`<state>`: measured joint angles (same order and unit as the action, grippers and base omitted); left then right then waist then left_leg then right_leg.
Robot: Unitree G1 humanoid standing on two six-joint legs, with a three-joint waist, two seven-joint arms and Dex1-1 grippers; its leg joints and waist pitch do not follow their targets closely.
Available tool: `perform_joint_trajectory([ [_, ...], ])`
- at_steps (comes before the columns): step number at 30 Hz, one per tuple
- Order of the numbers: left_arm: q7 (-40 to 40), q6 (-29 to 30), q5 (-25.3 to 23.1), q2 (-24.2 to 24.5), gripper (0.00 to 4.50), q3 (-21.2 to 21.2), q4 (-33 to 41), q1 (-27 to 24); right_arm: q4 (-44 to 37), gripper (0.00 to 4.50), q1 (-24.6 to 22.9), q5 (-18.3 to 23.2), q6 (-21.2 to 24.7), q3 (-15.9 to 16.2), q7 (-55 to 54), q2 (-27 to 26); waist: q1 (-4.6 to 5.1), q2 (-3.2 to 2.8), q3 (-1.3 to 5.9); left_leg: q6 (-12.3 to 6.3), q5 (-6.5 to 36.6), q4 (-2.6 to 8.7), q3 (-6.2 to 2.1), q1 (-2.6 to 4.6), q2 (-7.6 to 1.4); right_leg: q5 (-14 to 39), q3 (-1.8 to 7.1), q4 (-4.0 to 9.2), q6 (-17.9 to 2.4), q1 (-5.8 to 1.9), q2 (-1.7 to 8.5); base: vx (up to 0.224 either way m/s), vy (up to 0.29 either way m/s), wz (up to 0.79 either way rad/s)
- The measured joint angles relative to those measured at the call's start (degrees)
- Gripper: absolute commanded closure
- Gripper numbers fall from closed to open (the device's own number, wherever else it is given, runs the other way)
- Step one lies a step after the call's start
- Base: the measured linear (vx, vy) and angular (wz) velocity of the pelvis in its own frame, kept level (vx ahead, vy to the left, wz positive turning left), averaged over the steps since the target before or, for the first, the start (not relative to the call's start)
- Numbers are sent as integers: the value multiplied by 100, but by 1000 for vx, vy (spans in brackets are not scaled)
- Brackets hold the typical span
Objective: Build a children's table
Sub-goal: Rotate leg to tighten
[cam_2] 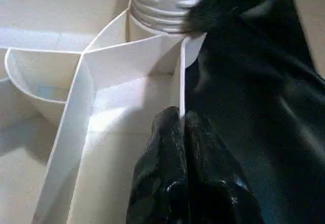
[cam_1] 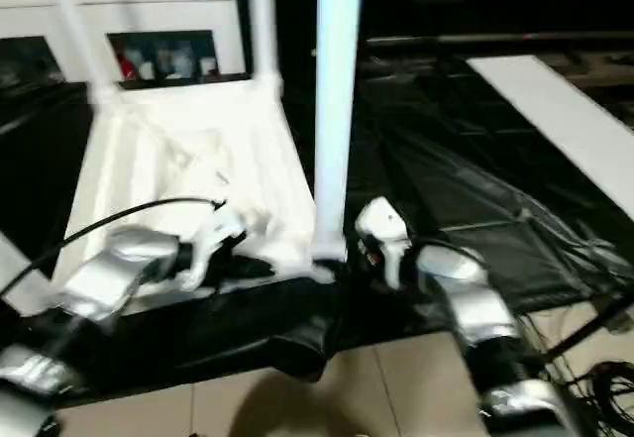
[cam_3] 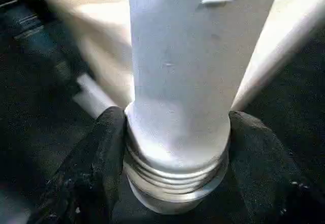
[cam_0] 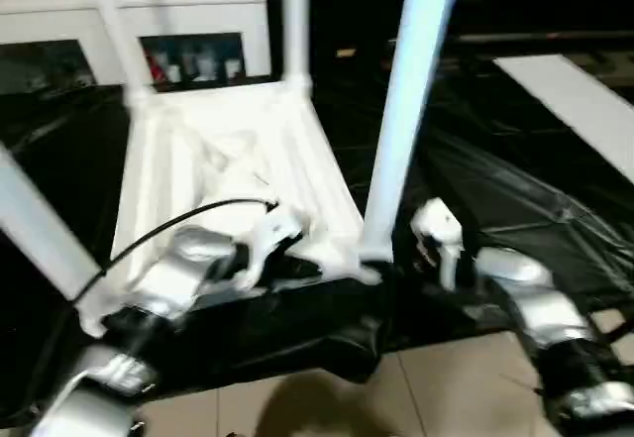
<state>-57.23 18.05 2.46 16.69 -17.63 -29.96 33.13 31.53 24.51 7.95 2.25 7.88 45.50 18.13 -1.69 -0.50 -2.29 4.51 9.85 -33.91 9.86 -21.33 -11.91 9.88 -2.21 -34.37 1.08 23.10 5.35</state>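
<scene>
tabletop [cam_0: 233, 174]: upside down on black sheet [cam_0: 495, 189], centre-left of frame, ribs up
legs: standing in the corner sockets
near-right leg [cam_0: 406, 110]: upright, frame centre
left gripper [cam_2: 184, 132]: fingers pinched shut on tabletop's edge rib
right gripper [cam_3: 175, 155]: fingers wrapped around near-right leg's threaded base

Black plastic sheeting [cam_0: 495, 199] spread wide over beige floor tiles [cam_0: 466, 387]. Behind, a white cabinet [cam_0: 198, 21] with glass doors. White board [cam_0: 584, 110] lying at right.
</scene>
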Motion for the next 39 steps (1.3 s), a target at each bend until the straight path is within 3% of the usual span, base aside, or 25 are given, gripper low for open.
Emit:
perform_joint_trajectory([
  [2,630,28,-104,-380,450,70,-496,298,257,184,95,-119,76,-247,-1071,-458,11,13,0,0,0,-1,-7,17,4,2,-3,6,4,-6,1,0,0,0],
  [8,1685,17,-172,-950,450,187,-1245,717,777,184,469,-188,199,-594,-2714,-1099,14,16,2,0,0,7,-17,16,7,3,-9,58,4,-6,2,-8,2,-1],
  [12,2025,-89,-236,-1170,450,263,-1661,938,1132,184,745,-221,167,-674,-3286,-1349,26,13,3,-1,1,20,-22,13,7,2,-20,117,4,-8,2,0,0,0],
  [16,2026,-164,-248,-1211,450,268,-1834,1024,1180,184,730,-328,14,-710,-3272,-1354,7,13,3,-2,1,28,-15,13,8,2,-5,134,3,-10,6,0,0,0],
  [17,2023,-176,-252,-1217,450,264,-1848,1025,1179,184,710,-320,-20,-740,-3237,-1353,1,13,4,-3,1,28,-13,14,8,1,-3,133,3,-10,6,0,0,0],
  [19,1965,-206,-268,-1205,450,232,-1849,1025,1115,114,636,-238,-56,-810,-3080,-1323,-17,15,2,-3,1,34,-9,13,8,1,-6,133,2,-9,7,0,0,0],
  [24,1606,-316,-291,-895,450,189,-1738,999,476,70,253,92,-237,-687,-1937,-1004,17,16,-4,-2,0,67,-14,5,6,-7,-22,129,-2,2,1,0,0,0],
  [30,488,-350,-198,-364,450,62,-952,538,-407,59,-212,165,-175,-242,-119,106,-36,10,0,0,0,86,-5,28,0,-83,-18,119,-51,-1,-4,32,-6,3],
  [39,-1200,-533,70,702,450,-257,231,-77,-908,59,-503,175,-113,143,1230,803,-173,-23,1,3,14,127,1,14,1,-60,-24,130,-65,21,-3,37,-6,2],
])
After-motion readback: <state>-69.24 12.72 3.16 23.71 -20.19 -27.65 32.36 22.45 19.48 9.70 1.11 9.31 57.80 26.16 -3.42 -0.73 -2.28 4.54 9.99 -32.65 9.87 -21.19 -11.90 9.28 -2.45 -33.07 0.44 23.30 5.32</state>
